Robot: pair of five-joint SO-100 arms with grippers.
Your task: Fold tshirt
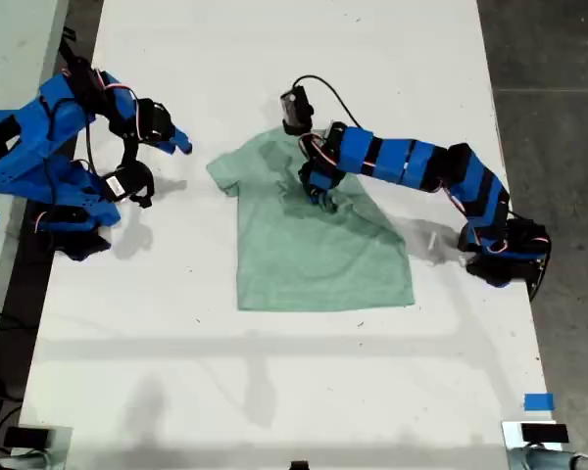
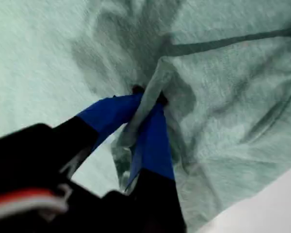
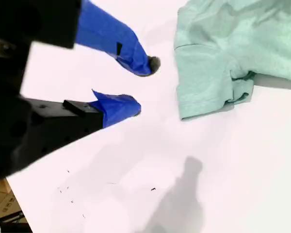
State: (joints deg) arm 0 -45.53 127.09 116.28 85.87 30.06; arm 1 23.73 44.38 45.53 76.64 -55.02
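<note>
- The tshirt (image 1: 318,240) lies in the middle of the white table (image 1: 274,372).
- My first gripper (image 2: 148,99) pinches a fold of cloth near the collar.
- My second gripper (image 3: 138,85) is spread, holding nothing, just beside the sleeve (image 3: 203,82).
- I think folding is just starting; next, lift the cloth and carry it across gently.

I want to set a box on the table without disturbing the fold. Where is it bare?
The table is bare across the wide strip below the tshirt in the exterior view, and along the top edge above it. It is crowded around my first gripper pinching the shirt, and around my second gripper beside the sleeve.
</note>
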